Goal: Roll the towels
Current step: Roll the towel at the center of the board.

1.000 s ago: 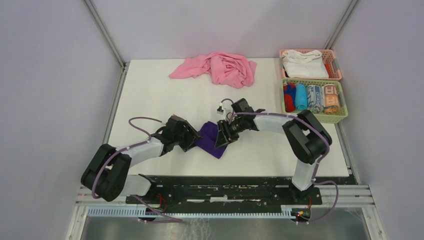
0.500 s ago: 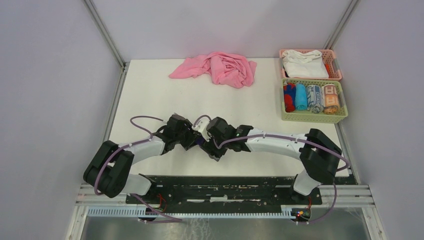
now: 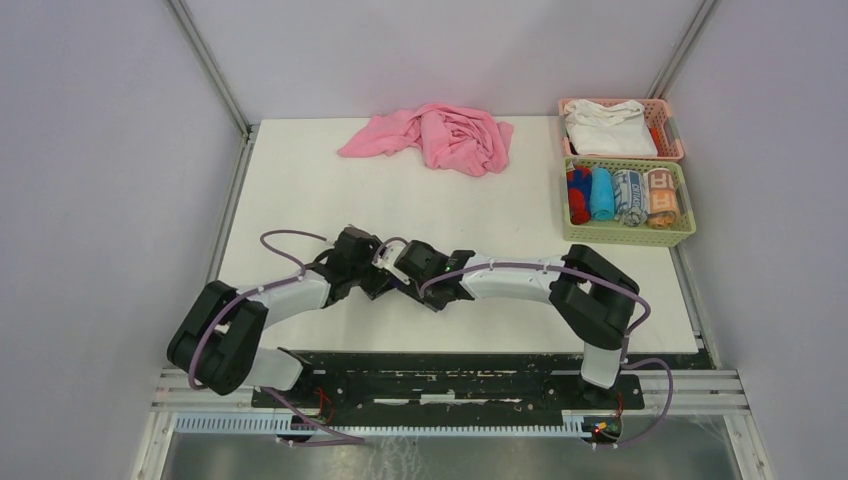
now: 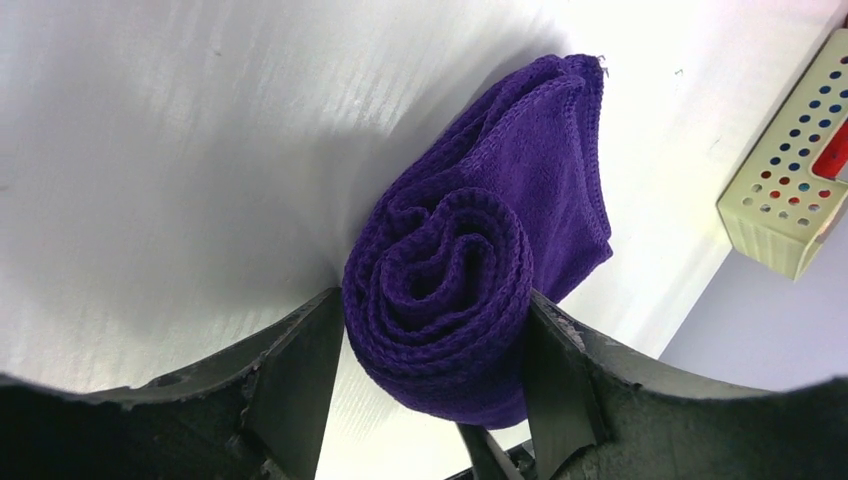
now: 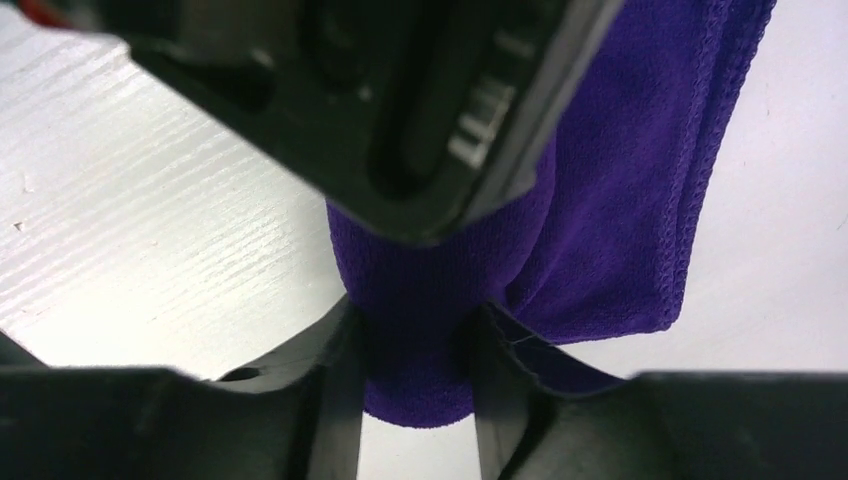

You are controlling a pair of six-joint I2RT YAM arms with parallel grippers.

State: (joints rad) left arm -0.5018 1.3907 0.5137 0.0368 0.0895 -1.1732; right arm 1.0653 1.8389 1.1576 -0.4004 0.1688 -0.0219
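Since a second ago, my right gripper has been closing beside the left gripper near the front middle of the table. I'm mid-roll: the left gripper is clasping the spiralled end of the purple towel, and the right is pinching the cloth alongside. Next, I judge, the loose tail needs winding in while the coil is kept tight.

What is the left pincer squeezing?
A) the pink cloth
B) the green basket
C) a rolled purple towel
C: the left wrist view shows the rolled purple towel clamped between the fingers of the left pincer.
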